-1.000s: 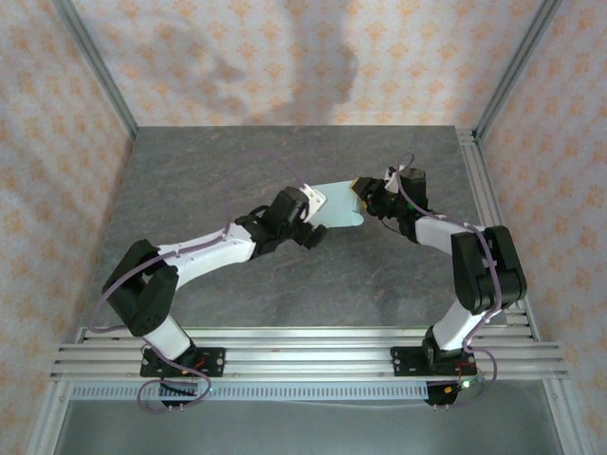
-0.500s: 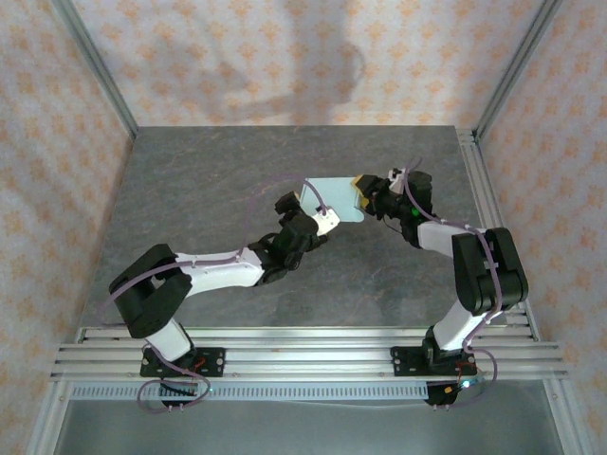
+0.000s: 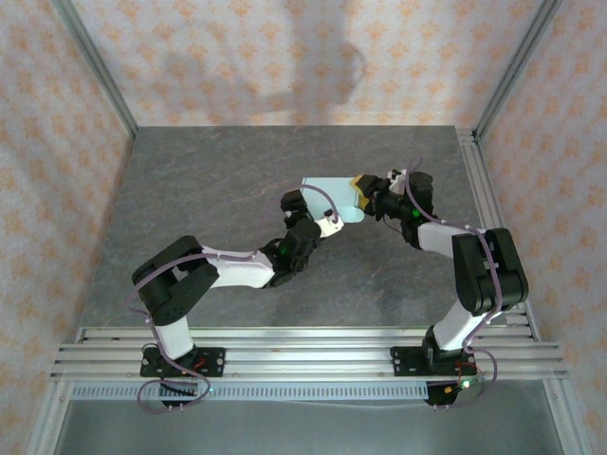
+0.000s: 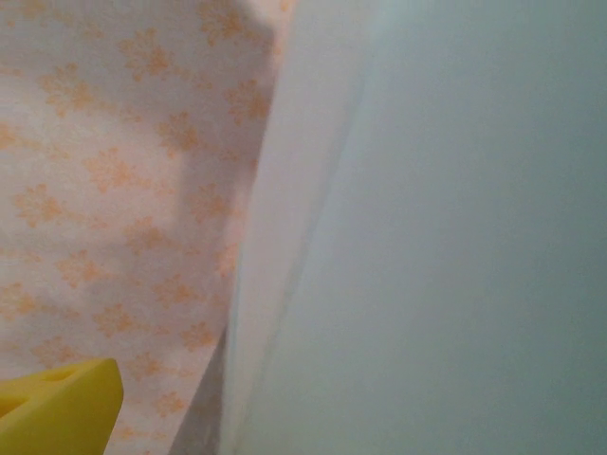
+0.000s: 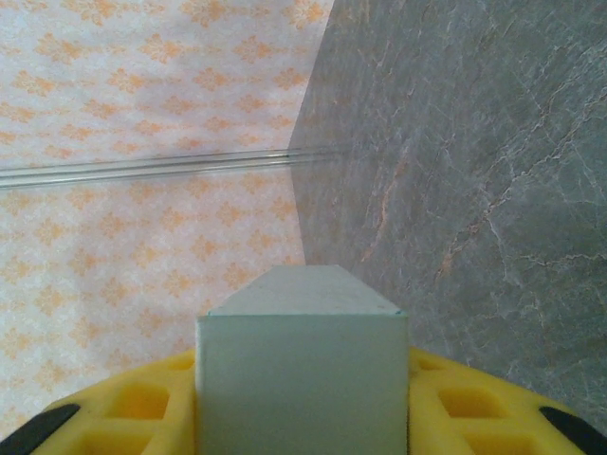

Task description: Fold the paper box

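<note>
1. While the right end effector [image 3: 366, 196] has its jaws partly closed on the paper box [image 3: 329, 197], pinching one end of the pale mint card between its yellow pads [image 5: 133, 409], treat that arm as the clamp. Its pose and pressure should be steady so the card cannot swivel.
2. Note where the work sits. The paper box is held between the two arms, over the far, right-of-centre part of the surface [image 3: 209, 180]. It looks to be raised off it rather than lying flat. If so, a fold has nothing to press against from below, and all the resistance must come from the right grip.
3. The left end effector [image 3: 322, 220] has its jaws wide apart and grips nothing. In its wrist view the card is very near on the right, with a paler strip running down beside it. One yellow finger [image 4: 57, 412] shows at the lower left. Whether that finger touches the card I cannot tell.
4. Use the open left jaws as a pusher, or bring one finger to each side of a flap. Work near the crease rather than the free edge, so the thin card bends on its score line instead of buckling.
5. Move slowly in an arc about the crease. A straight shove would likely drag the card out of the right pads or crush it.
6. Check from overhead that the panel turns squarely before closing the left jaws on anything.
</note>
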Action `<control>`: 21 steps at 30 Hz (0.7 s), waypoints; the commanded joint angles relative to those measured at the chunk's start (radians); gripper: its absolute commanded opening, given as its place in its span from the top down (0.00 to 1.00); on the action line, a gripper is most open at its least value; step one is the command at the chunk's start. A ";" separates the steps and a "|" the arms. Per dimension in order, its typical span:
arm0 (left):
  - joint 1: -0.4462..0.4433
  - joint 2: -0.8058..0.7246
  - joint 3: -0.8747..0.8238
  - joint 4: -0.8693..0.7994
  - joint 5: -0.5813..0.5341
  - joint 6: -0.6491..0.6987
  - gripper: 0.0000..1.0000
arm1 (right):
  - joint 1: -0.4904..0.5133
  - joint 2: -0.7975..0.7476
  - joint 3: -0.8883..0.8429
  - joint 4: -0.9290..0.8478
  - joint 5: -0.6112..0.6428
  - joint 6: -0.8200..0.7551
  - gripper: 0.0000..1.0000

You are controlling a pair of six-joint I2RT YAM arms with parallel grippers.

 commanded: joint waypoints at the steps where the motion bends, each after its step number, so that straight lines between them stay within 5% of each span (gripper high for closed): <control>1: 0.012 0.034 0.034 0.088 -0.046 0.028 0.05 | -0.006 -0.040 0.015 0.018 -0.037 0.010 0.62; 7: 0.016 0.044 0.040 0.090 -0.051 0.028 0.25 | -0.006 -0.054 0.021 0.004 -0.046 0.004 0.62; 21: 0.017 0.029 0.048 0.002 -0.041 -0.023 0.49 | -0.006 -0.055 0.013 -0.008 -0.027 0.001 0.61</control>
